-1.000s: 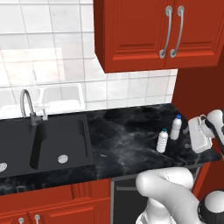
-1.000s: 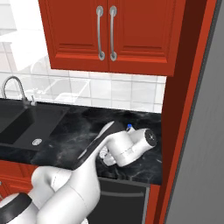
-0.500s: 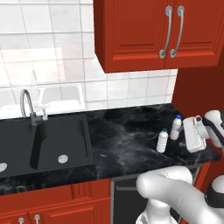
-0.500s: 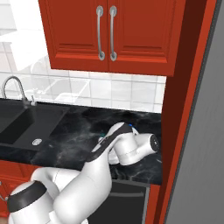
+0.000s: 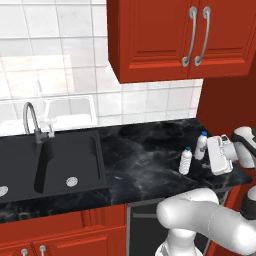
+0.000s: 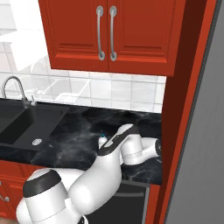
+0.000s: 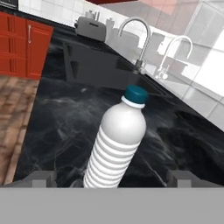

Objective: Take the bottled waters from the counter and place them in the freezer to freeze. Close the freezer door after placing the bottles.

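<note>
Your gripper (image 5: 214, 156) has closed in on the rear bottle (image 5: 201, 145), jaws spread either side; the second bottle (image 5: 185, 160) stands nearby on the table (image 5: 135, 160). Grasp looks imminent.

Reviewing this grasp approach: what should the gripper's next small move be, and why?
Probably ease forward a little more, then close. In the hand view a bottle stands upright on the counter, centred between the two fingertips, which sit wide apart at its base. The gripper in the left base view is beside the nearer of the two bottles, neither yet lifted.
</note>
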Controlling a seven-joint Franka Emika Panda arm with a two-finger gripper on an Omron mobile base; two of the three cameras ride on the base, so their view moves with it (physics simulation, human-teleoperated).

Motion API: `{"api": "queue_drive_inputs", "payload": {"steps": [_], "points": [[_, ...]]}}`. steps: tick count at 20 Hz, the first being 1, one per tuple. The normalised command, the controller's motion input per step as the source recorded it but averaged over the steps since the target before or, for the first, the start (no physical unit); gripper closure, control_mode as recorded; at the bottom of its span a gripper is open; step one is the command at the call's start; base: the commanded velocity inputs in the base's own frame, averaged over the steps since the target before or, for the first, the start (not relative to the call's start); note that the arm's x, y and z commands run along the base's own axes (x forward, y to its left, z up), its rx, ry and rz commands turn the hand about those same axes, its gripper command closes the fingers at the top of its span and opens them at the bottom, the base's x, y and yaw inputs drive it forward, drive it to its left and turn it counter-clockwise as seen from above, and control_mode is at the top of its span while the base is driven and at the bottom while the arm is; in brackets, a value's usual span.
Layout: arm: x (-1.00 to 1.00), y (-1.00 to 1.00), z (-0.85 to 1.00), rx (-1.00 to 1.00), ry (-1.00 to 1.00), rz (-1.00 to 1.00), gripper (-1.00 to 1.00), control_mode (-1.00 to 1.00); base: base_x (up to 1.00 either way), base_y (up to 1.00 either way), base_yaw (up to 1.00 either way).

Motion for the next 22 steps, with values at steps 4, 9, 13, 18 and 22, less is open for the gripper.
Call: {"api": "queue_drive_inputs", "payload": {"steps": [4,9,13,18,22], "points": [[0.0,0.0,-0.05,0.0,0.0,0.0,-1.0,-1.0,0.0,0.0,0.0],[0.0,0.01,-0.02,0.0,0.0,0.0,-1.0,-1.0,0.0,0.0,0.0],[0.0,0.11,-0.03,0.0,0.0,0.0,-1.0,-1.0,0.0,0.0,0.0],[0.04,0.09,-0.03,0.0,0.0,0.0,-1.0,-1.0,0.0,0.0,0.0],[0.17,0.04,-0.01,0.0,0.0,0.0,-1.0,-1.0,0.0,0.0,0.0]]}}
